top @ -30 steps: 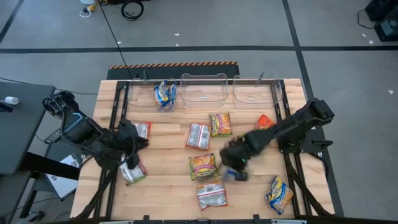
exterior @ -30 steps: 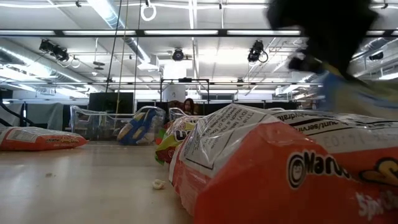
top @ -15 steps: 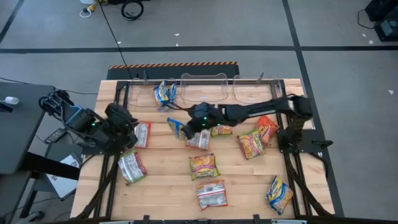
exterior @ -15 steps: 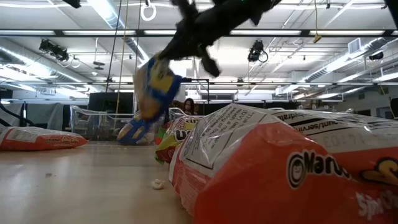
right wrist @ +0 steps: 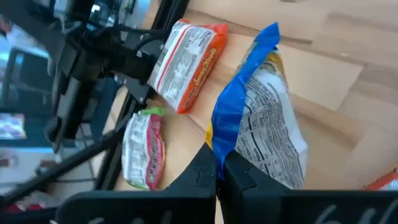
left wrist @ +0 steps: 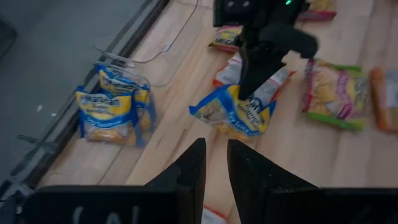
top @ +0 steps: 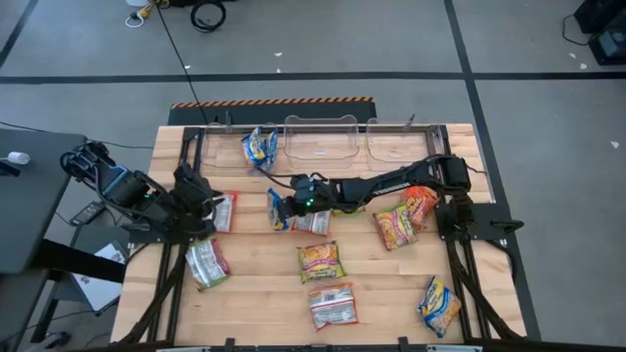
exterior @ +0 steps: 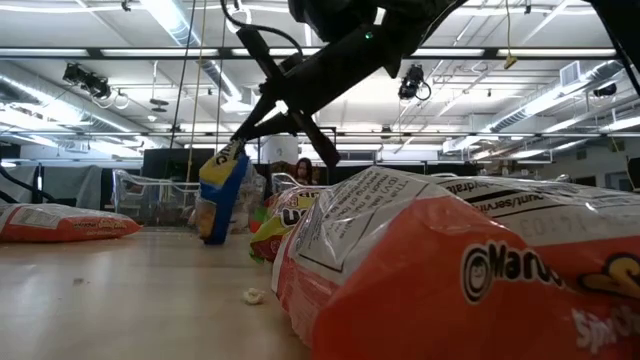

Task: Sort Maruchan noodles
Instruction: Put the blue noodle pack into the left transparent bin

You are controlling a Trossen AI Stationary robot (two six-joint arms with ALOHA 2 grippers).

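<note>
So the right gripper (top: 284, 207) was stretched way across the table (top: 254, 284), fingers pinched tight on the edge seam of a blue-yellow Maruchan packet (top: 278, 209). The packet hung just above the wood, a bit in from the far edge and left of the middle, right beside an orange-red packet (top: 314, 221) lying flat. One clear bin (top: 233, 149) at the far left edge already had two blue-yellow packets (top: 259, 148) in it, so I'd guess that was where this one was headed.

The left gripper (top: 209, 201) sat near the left edge by another orange-red packet (top: 224, 210), its fingers nearly together and, from its wrist view, nothing between them.

What worried me: it only had a thin crinkly seam, so the packet could slip out mid-swing and land short of the bin. It also dangled loose, so it could catch on the bin's rim and flop outside. And both arms were pretty close on that side, so a wide move could bump them.
</note>
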